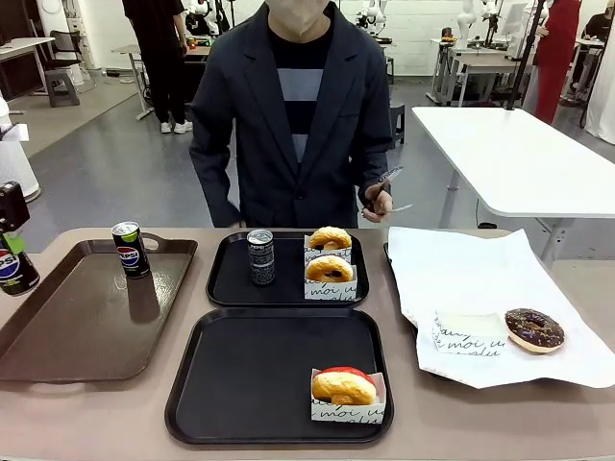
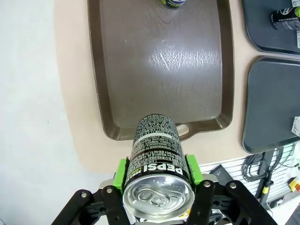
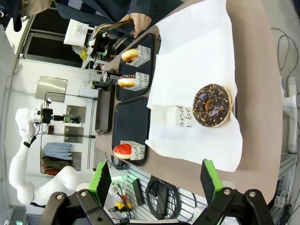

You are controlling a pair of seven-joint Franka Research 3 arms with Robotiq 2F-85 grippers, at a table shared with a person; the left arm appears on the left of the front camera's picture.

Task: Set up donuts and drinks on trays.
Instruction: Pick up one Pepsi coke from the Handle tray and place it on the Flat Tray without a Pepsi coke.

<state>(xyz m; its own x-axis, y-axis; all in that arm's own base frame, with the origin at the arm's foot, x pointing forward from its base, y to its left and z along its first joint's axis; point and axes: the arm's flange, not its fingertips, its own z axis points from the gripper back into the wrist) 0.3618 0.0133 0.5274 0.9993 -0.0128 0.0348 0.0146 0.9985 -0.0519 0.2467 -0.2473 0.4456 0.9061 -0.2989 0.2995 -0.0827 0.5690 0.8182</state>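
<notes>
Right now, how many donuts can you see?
4. A back boxed donut and a front boxed donut sit on the far black tray. A red-topped donut is boxed on the near black tray. A chocolate donut lies on the white paper. None looks hidden.

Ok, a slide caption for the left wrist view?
Left gripper shut on a Pepsi can, brown tray lying beyond it.

Brightly and evenly lit from overhead. Casts only soft, short shadows beside the boxes [image 1: 348, 411]. Glares in a pale patch on the brown tray [image 2: 161, 61] under the left wrist, and glints off the can [image 2: 158, 197] lid. Nearly blows out the white paper [image 1: 480, 279]. Sharp up close, softer toward the far room. Bends straight edges near the borders of both wrist views.
</notes>
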